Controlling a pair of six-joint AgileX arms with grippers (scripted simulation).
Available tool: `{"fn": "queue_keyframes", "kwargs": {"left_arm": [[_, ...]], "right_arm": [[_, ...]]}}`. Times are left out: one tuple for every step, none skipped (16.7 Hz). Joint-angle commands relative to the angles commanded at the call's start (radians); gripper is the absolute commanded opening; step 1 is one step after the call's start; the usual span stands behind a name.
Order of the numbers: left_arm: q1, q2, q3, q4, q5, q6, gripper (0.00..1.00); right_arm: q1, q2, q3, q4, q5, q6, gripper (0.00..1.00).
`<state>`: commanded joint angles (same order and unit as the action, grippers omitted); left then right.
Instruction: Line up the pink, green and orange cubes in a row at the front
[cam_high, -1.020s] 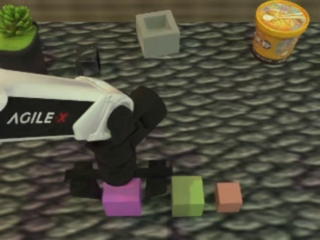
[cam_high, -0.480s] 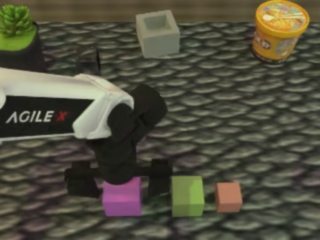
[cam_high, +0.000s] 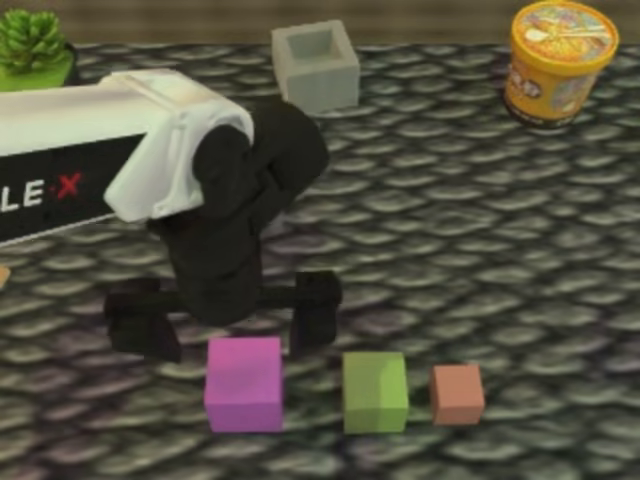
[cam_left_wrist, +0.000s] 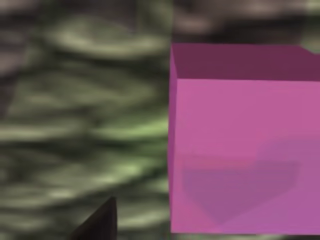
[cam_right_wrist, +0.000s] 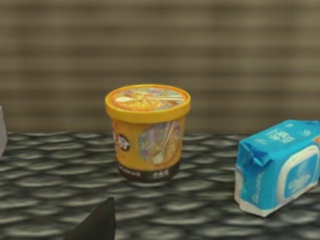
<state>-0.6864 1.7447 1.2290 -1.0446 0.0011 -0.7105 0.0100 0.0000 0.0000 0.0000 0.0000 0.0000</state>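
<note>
Three cubes stand in a row near the table's front edge in the top view: the pink cube (cam_high: 244, 384) at the left, the green cube (cam_high: 375, 391) in the middle, the orange cube (cam_high: 458, 393) at the right. My left gripper (cam_high: 230, 318) hovers open just behind and above the pink cube, holding nothing. Its fingers (cam_high: 316, 310) are spread wider than the cube. The left wrist view shows the pink cube (cam_left_wrist: 245, 150) close up and one dark fingertip (cam_left_wrist: 102, 222) apart from it. My right arm is out of the top view; its gripper (cam_right_wrist: 160, 236) is open, one fingertip (cam_right_wrist: 100, 222) showing.
A hollow grey box (cam_high: 316, 66) stands at the back centre, and a yellow noodle cup (cam_high: 558, 62) at the back right. A potted plant (cam_high: 35, 50) is at the back left. The right wrist view shows the cup (cam_right_wrist: 148, 131) and a blue wipes pack (cam_right_wrist: 280, 165).
My left gripper has risen and drawn back from the pink cube, which stays on the table. Its fingers no longer straddle the cube. The green and orange cubes have not moved.
</note>
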Motion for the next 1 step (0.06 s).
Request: {"fn": "queue_keyframes", "kwargs": {"left_arm": [[0.0,-0.001,0.001,-0.002,0.0,0.0,1.0]], "right_arm": [[0.0,0.0,0.0,0.0,0.0,0.0,1.0]]}}
